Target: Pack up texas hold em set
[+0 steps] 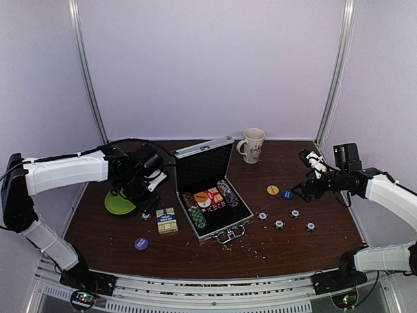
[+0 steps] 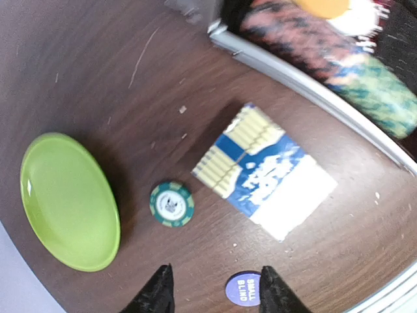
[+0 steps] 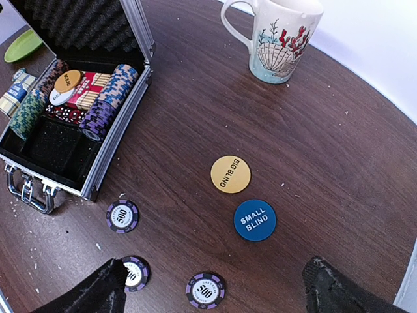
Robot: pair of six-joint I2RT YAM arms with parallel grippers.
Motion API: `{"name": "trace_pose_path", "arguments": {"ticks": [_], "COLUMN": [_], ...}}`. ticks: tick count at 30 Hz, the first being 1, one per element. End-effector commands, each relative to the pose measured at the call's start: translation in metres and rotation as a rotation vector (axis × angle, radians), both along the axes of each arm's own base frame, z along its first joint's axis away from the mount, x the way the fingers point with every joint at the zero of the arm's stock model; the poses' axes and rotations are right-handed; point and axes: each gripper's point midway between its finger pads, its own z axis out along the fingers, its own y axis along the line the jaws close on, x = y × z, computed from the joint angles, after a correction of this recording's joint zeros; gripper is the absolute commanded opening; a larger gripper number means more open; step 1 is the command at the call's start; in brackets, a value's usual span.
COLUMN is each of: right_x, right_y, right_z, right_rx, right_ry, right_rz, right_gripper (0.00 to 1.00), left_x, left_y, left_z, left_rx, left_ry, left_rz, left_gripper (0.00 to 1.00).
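The silver briefcase stands open mid-table, with rows of chips, a red deck and dice inside; its wall shows in the right wrist view. My left gripper is open and empty above the table. A green chip and the blue-and-white card deck box lie just beyond it. A purple small blind button lies by its right finger. My right gripper is open and empty above several purple 500 chips. The yellow big blind button and the blue small blind button lie beyond them.
A green plate lies left of the case, under my left arm. A beige shell-patterned mug stands at the back right. Crumbs are scattered along the front of the table. The frame's rail runs along the near edge.
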Motion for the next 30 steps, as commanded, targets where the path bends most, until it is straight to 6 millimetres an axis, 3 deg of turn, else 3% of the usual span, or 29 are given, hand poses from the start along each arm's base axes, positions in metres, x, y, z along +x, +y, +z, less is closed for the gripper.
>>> {"name": "trace_pose_path", "arguments": {"ticks": [1, 9, 13, 18, 30], "right_x": [0.002, 0.0, 0.001, 0.002, 0.001], "right_y": [0.002, 0.001, 0.0, 0.0, -0.001], "right_z": [0.013, 0.014, 0.014, 0.013, 0.01], "right_rx": [-0.003, -0.007, -0.015, -0.018, -0.025], "right_ry": [-0.027, -0.041, -0.043, -0.04, -0.031], "right_rz": [0.014, 0.012, 0.012, 0.013, 0.013], "right_gripper": [0.95, 0.95, 0.95, 0.95, 0.95], "left_x": [0.004, 0.019, 0.024, 0.027, 0.043], "left_y": [0.012, 0.023, 0.032, 0.034, 0.032], "left_z": [-0.012, -0.034, -0.04, -0.054, -0.086], "left_rx": [0.035, 0.082, 0.089, 0.051, 0.055], "left_ry": [0.07, 0.155, 0.168, 0.21, 0.23], "left_rz": [0.145, 0.223, 0.254, 0.262, 0.289], "left_gripper": [0.39, 0.45, 0.55, 0.6, 0.53]}}
